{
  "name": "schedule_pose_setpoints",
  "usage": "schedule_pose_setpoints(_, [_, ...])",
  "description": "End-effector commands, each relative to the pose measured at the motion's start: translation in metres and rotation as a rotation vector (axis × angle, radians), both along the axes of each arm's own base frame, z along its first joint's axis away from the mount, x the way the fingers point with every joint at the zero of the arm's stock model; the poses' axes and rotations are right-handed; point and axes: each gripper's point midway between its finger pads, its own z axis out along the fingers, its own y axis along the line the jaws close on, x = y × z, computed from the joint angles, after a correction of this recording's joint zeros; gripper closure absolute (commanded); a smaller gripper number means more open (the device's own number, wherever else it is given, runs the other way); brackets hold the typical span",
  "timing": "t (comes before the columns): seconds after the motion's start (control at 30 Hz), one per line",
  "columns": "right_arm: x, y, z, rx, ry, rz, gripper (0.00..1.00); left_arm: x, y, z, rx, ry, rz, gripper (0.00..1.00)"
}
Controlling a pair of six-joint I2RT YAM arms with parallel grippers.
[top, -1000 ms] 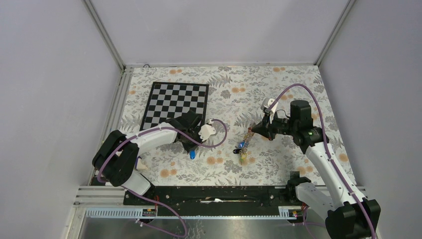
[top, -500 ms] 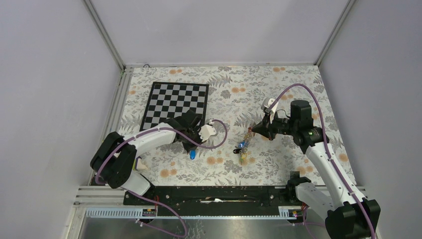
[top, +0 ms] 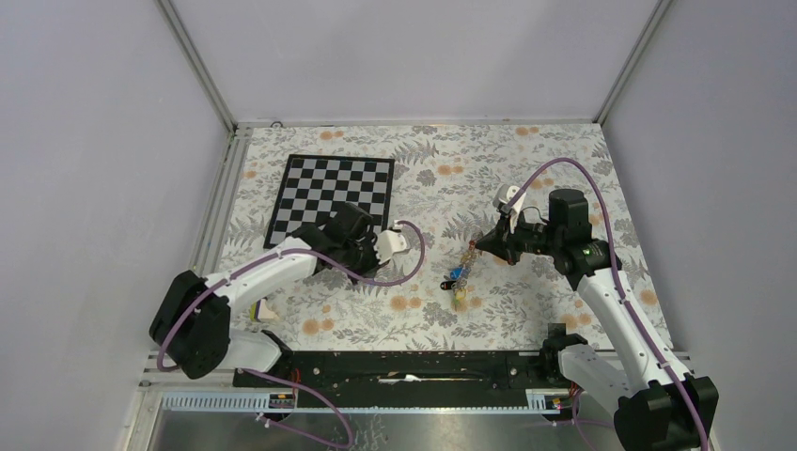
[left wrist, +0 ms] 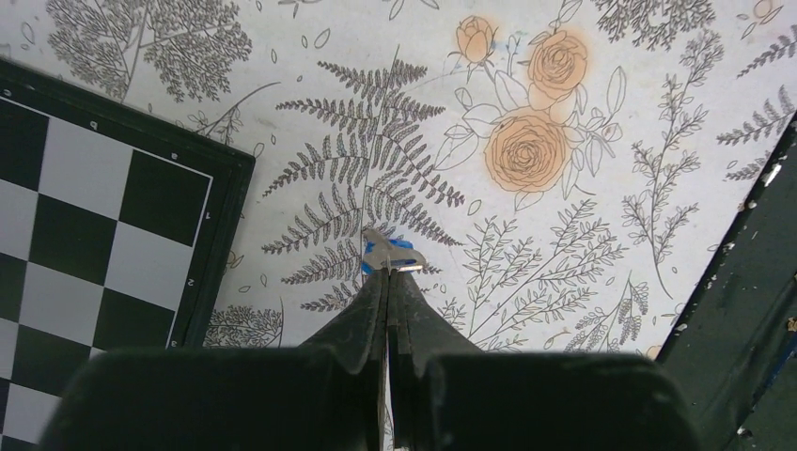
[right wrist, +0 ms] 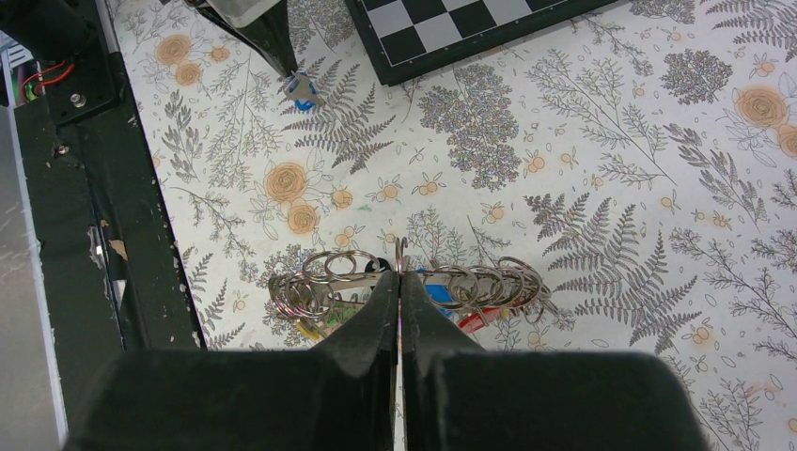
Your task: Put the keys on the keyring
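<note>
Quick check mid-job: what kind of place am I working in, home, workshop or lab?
Probably a lab test cell: plain grey walls on aluminium framing box in a floral-clothed table, and the left arm and right arm are mounted on a black rail at its near edge.

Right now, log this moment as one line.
left gripper: shut on blue key | right gripper: shut on keyring | blue key not yet on keyring

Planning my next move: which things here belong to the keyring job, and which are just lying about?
Job:
blue key, pinched in left gripper
keyring with coloured keys, pinched in right gripper

Lying about:
chessboard
flowered tablecloth
</note>
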Motion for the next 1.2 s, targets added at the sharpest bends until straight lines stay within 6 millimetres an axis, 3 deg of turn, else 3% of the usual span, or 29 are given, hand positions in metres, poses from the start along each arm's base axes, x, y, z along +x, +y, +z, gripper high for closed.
schedule_pose_setpoints(0.0, [0.004, 0.003, 0.015, 0.032, -0.062, 0.023, 1.0, 0.011, -0.018, 0.039, -0.123, -0.087, -0.033, 1.0])
schedule_pose_setpoints(0.23, [0.004, 0.004, 0.018, 0.045, -0.054, 0.023, 1.0, 0.017, -0.029, 0.079, -0.219, -0.161, -0.043, 1.0])
schedule_pose_setpoints(0.53, [0.002, 0.016, 0.037, 0.11, -0.009, 0.071, 1.0, 0.02, -0.06, 0.157, -0.42, -0.246, -0.128, 1.0])
schedule_pose_setpoints(0.87, [0.005, 0.034, 0.062, 0.072, -0.068, 0.162, 1.0, 0.034, -0.084, 0.206, -0.462, -0.215, -0.172, 1.0])
schedule_pose_setpoints(1.17, [-0.001, 0.047, 0.053, 0.045, -0.106, 0.276, 1.0, 0.04, -0.1, 0.219, -0.518, -0.211, -0.192, 1.0])
